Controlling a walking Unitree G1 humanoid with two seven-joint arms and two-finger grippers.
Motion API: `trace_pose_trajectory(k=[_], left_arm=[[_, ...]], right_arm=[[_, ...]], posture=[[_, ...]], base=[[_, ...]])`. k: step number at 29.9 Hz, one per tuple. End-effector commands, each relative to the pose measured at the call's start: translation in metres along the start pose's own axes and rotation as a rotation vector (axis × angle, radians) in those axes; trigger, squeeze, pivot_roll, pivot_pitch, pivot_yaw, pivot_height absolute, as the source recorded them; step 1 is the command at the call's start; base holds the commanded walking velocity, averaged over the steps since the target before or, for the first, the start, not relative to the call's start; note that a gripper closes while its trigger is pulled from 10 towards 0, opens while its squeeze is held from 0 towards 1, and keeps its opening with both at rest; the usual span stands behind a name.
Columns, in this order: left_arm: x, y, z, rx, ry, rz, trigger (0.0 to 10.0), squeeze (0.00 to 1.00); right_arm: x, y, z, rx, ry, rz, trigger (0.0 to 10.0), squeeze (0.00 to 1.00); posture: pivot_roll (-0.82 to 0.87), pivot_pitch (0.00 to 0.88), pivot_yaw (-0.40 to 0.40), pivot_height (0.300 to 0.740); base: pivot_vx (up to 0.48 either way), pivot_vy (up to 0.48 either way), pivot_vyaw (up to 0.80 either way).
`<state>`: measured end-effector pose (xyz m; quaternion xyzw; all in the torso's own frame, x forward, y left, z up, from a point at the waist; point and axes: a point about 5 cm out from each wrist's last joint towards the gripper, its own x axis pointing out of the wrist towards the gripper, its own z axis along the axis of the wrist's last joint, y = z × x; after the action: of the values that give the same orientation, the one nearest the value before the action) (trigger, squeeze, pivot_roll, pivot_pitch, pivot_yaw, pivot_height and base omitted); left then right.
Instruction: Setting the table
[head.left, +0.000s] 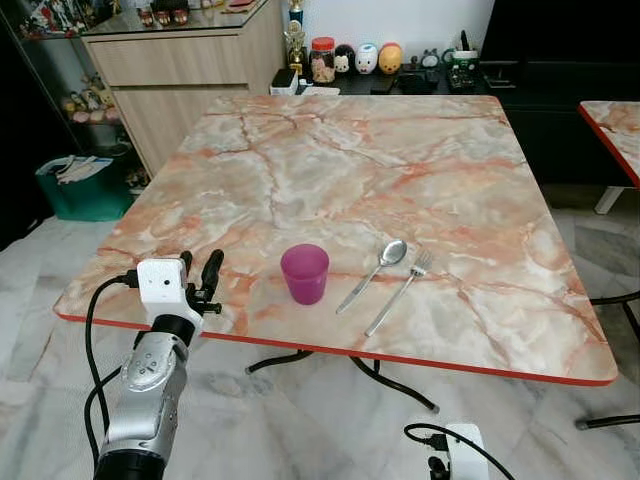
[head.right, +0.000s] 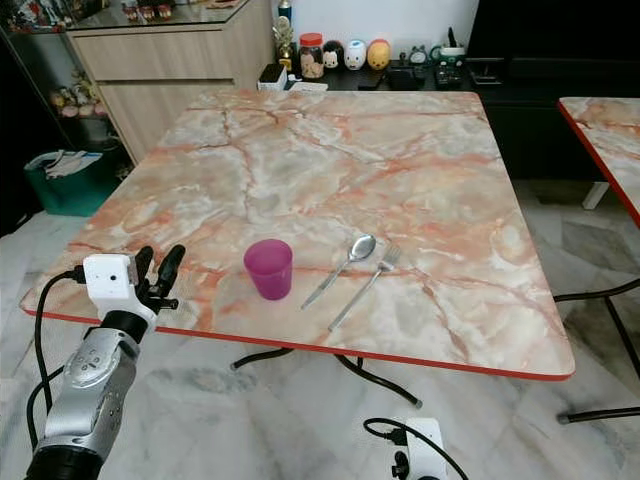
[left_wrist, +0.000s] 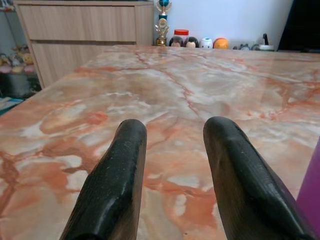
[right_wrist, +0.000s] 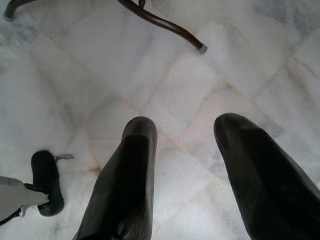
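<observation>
Marble-pattern desk with red edge, seen from the near side. Purple cup stands upright near the front edge, left of centre. Spoon lies just right of the cup, bowl end away from the robot, handle angled toward the front edge. Fork lies just beside the spoon on its right, roughly parallel, tines away from the robot; the two look slightly apart.

Left gripper is raised at the desk's front-left corner, over the edge, to the left of the cup and apart from it. Its fingers are spread with a clear gap, nothing between them, pointing across the desk top; a sliver of the purple cup shows at the edge of the left wrist view. White camera box sits on the wrist, black cable looping down.

Right gripper hangs low below the desk front, aimed at the marble-tile floor. Its fingers are spread, empty. A dark curved desk leg crosses the floor ahead of it.

Behind the desk: wooden cabinet, dark low unit with a red-lidded jar and small figurines. Teal bin sits on the floor at left. Corner of a second marble desk at right.
</observation>
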<state>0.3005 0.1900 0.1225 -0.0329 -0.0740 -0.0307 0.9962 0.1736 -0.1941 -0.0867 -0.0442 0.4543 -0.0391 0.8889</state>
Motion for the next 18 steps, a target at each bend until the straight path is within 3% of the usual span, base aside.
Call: trace_pose_trajectory(k=[1,8,11,18], left_arm=[[0.001,0.002,0.007,0.003,-0.021,0.002,10.0,0.00],[0.002,0.008,0.014,0.021,-0.058,0.034,10.0,0.00],[0.003,0.007,0.015,0.014,-0.066,0.035,10.0,0.00],[0.004,0.006,0.020,0.006,-0.087,0.035,10.0,0.00]], right_arm=[[-0.001,0.002,-0.004,0.003,0.015,0.004,10.0,0.00],[-0.001,0.002,-0.007,-0.001,0.024,0.004,10.0,0.00],[-0.002,0.003,-0.007,0.007,0.018,0.012,10.0,0.00],[-0.002,0.004,-0.006,0.007,0.008,0.017,10.0,0.00]], posture=[[-0.07,0.000,0.049,0.740],[-0.07,0.000,0.051,0.740],[-0.06,0.000,0.051,0.740],[-0.06,0.000,0.049,0.740]], base=[[0.000,0.000,-0.70],[0.000,-0.067,-0.70],[0.000,-0.480,0.00],[0.000,0.000,0.00]])
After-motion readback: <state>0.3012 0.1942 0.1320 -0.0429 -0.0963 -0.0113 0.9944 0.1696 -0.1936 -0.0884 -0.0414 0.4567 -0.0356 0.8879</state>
